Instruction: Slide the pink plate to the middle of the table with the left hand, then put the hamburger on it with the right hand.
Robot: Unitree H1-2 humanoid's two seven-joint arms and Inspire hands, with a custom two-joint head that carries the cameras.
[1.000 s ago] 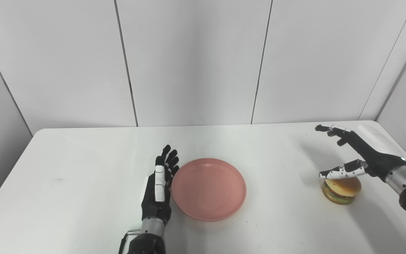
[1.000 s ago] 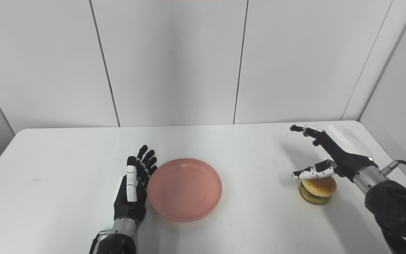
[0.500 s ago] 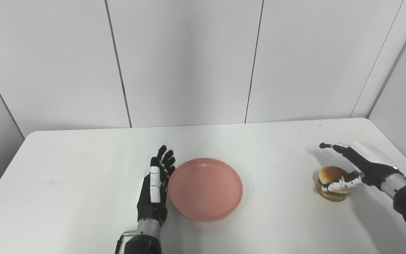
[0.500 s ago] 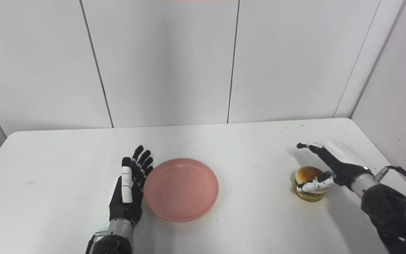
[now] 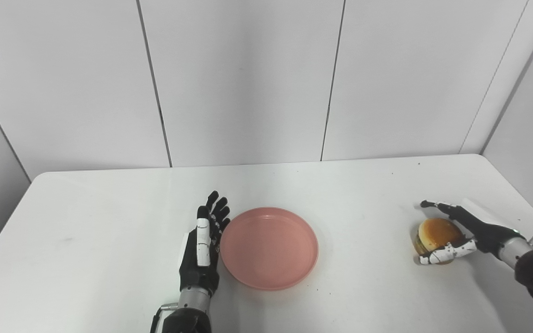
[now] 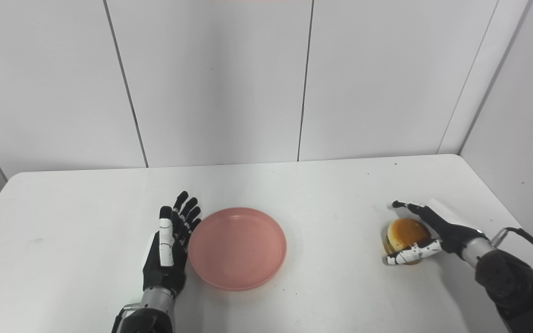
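The pink plate [image 5: 269, 247] lies empty near the middle of the white table [image 5: 109, 208]. My left hand [image 5: 204, 247] is open and flat, fingers straight, its edge against the plate's left rim. The hamburger [image 5: 433, 233] sits on the table at the right. My right hand [image 5: 461, 229] is low at the table around it, fingers spread behind the bun and the thumb in front of it. The grasp has not closed; the hamburger rests on the table. In the right eye view the hamburger [image 6: 405, 233] and right hand [image 6: 433, 229] stand the same way.
White wall panels stand behind the table's far edge [image 5: 266, 164]. The table's right edge [image 5: 516, 194] is close behind my right hand. Bare tabletop lies between the plate and the hamburger.
My right hand has come down from above the hamburger to table level and now brackets it with fingers and thumb. The camera view has shifted a little. My left hand and the plate have stayed put.
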